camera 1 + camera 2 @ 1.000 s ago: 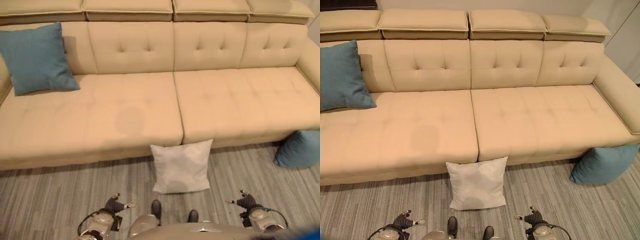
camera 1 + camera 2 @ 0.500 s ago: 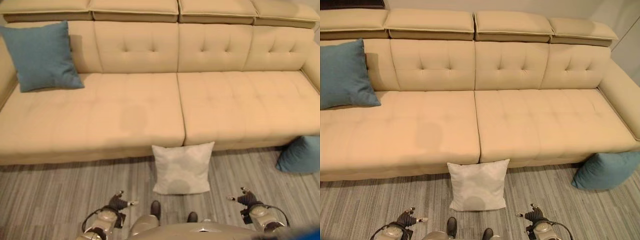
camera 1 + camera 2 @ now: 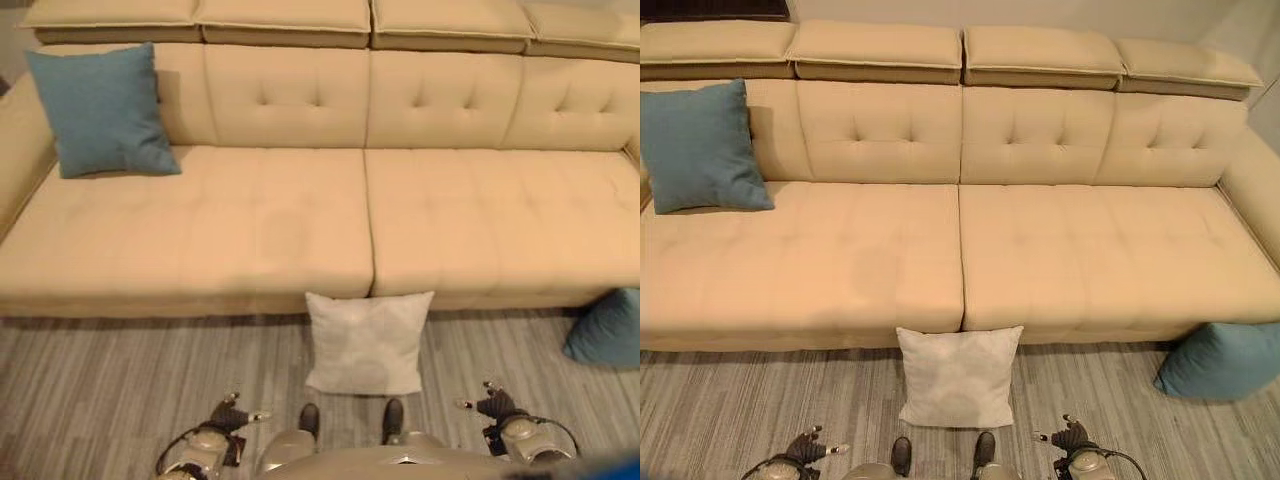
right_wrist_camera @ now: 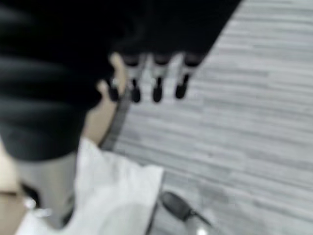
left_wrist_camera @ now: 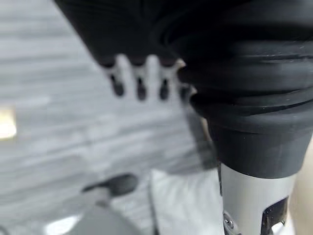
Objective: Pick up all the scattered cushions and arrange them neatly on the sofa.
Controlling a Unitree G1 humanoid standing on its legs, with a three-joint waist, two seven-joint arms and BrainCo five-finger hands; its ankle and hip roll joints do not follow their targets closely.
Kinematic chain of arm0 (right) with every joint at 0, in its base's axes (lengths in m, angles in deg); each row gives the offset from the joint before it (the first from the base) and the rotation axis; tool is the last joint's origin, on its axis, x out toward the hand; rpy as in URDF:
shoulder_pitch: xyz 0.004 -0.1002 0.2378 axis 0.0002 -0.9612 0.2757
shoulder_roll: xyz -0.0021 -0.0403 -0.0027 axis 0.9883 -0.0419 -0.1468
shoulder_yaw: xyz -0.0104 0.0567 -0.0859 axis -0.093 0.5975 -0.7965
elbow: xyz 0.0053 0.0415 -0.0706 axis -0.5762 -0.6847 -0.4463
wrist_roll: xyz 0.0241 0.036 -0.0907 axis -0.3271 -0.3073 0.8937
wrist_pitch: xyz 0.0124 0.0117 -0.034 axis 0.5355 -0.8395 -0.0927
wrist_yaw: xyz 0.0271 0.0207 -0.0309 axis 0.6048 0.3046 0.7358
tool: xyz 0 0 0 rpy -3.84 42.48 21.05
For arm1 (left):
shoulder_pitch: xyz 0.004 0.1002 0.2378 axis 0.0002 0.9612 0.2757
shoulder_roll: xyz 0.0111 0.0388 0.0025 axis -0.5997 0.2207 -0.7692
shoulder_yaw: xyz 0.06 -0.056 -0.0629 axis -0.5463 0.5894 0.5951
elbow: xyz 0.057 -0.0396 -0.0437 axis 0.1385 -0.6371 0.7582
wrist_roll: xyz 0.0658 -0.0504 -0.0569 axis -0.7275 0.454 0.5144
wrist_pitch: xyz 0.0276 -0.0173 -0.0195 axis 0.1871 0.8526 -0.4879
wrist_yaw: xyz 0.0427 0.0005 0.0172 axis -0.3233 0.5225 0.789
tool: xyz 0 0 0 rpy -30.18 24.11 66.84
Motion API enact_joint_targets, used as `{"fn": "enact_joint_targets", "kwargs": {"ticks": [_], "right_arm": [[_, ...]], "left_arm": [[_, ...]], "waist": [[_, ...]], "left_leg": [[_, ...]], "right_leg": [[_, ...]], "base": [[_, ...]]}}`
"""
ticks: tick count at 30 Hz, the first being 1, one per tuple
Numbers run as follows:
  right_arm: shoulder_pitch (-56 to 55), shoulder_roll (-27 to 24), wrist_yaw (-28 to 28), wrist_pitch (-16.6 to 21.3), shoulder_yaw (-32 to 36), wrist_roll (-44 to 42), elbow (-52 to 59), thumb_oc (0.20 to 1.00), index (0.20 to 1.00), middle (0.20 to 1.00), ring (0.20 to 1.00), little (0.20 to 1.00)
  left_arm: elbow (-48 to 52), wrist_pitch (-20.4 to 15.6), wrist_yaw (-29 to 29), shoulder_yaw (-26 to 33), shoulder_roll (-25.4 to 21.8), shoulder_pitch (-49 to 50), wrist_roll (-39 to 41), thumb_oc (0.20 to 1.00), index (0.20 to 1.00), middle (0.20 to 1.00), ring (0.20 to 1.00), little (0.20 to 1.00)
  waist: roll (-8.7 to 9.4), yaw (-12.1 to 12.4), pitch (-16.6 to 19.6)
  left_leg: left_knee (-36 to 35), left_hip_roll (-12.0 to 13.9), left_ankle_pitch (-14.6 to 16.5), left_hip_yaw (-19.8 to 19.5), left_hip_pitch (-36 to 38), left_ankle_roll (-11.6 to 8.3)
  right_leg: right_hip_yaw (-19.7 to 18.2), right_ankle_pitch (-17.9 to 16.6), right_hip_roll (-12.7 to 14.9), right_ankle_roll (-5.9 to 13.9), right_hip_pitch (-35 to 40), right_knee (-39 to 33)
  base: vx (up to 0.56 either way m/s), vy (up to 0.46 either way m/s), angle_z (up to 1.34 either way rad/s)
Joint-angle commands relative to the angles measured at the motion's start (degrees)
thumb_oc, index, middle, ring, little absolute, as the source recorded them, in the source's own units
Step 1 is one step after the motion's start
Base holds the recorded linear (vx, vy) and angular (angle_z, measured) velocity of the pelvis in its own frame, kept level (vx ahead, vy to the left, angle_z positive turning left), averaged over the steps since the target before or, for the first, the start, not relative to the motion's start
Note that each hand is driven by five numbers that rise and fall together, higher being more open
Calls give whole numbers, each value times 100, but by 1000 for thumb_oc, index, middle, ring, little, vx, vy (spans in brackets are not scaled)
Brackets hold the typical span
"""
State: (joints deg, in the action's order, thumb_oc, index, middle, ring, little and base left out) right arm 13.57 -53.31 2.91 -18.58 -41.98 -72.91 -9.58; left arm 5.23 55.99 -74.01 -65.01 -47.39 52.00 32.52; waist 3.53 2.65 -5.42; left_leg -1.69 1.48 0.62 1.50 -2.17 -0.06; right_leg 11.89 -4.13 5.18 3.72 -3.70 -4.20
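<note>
**One cushion placed, two left on the floor**

Shifted since a second ago: the whole picture, rightward and a little down. A camera move, not a move of the cushions; both hands low at the near edge as before.

Done so far, by the look of things: only the blue cushion (image 3: pixel 702 146) at the far left of the sofa (image 3: pixel 970 250), propped upright against the backrest. Left to do: the white cushion (image 3: pixel 958 376), standing on the floor (image 3: pixel 760 400) against the sofa's front, right below the seam between the two seat pads, and a second blue cushion (image 3: pixel 1220 360) on the floor at the sofa's right end. Task judged roughly a third of the way along.

Left hand (image 3: pixel 232 415) and right hand (image 3: pixel 492 404) both hanging near, either side of the white cushion, apart from it. Fingers straight and relaxed in each wrist view, nothing held.

Offered by the wrist views alone: close sight of the released fingers (image 5: pixel 139 85), with a corner of the white cushion past each arm. Offered by the head views alone: the sofa and both blue cushions. More of the second blue cushion in the right eye view; cut by the frame edge in the left eye view.
</note>
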Motion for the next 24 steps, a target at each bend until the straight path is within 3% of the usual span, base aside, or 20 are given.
{"fn": "enact_joint_targets", "kwargs": {"ticks": [1, 9, 10, 13, 16, 18, 21, 24], "right_arm": [[83, -160, -51, 80, -37, -16, -46, 1000, 1000, 1000, 1000, 1000], [282, -288, -237, 170, 72, -242, 113, 1000, 1000, 1000, 1000, 1000], [476, -362, -348, 199, 99, -341, 179, 1000, 1000, 1000, 1000, 1000], [697, -451, -466, 230, 83, -448, 269, 1000, 1000, 1000, 1000, 1000], [1229, -664, -838, 334, 75, -682, 731, 1000, 1000, 1000, 1000, 1000], [1230, -665, -838, 332, 76, -682, 732, 1000, 1000, 1000, 1000, 1000], [1962, -996, -1298, 549, 93, -876, 1524, 1000, 1000, 1000, 1000, 1000], [2349, -1164, -1416, 622, 30, -911, 1723, 1000, 1000, 1000, 1000, 1000]], "left_arm": [[-99, -111, 34, 43, -76, -380, 20, 1000, 1000, 1000, 1000, 1000], [278, -236, 210, 48, -104, -776, 532, 1000, 1000, 1000, 1000, 1000], [398, -318, 349, 18, -143, -1007, 768, 1000, 1000, 1000, 1000, 1000], [508, -418, 500, -7, -186, -1266, 1049, 1000, 1000, 1000, 1000, 1000], [890, -666, 779, 16, -271, -1713, 1739, 1000, 1000, 1000, 1000, 1000], [890, -666, 779, 15, -270, -1715, 1740, 1000, 1000, 1000, 1000, 1000], [1581, -880, 993, -211, -535, -2280, 1957, 1000, 1000, 1000, 1000, 1000], [1824, -907, 1030, -356, -608, -2560, 2016, 1000, 1000, 1000, 1000, 1000]], "waist": [[200, 29, 89], [119, -18, -321], [87, -48, -525], [38, -67, -694], [-66, -86, -866], [-65, -84, -854], [-149, -205, -992], [-186, -246, -943]], "left_leg": [[302, -234, 432, -380, -105, -223], [375, -144, 267, -555, -623, -335], [575, -171, 211, -559, -1080, -352], [830, -215, 164, -556, -1597, -365], [1530, -226, 293, -526, -2707, -407], [1549, -226, 303, -523, -2731, -407], [2478, -246, 378, -490, -4402, -386], [2907, -268, 450, -527, -5217, -354]], "right_leg": [[-75, 340, 228, 545, -268, 664], [226, 437, 214, 423, -664, 815], [275, 424, 236, 386, -1130, 1060], [283, 410, 288, 335, -1688, 1354], [214, 636, 369, 291, -2826, 2065], [210, 644, 370, 290, -2850, 2081], [-35, 812, 540, 215, -4499, 3091], [-175, 888, 605, 173, -5264, 3536]], "base": [[16, -147, 40], [-82, -73, 22], [-166, -14, 16], [-196, -12, 4], [-199, 11, 5], [-90, 16, 7], [-218, 64, 1], [-88, 27, 2]]}}
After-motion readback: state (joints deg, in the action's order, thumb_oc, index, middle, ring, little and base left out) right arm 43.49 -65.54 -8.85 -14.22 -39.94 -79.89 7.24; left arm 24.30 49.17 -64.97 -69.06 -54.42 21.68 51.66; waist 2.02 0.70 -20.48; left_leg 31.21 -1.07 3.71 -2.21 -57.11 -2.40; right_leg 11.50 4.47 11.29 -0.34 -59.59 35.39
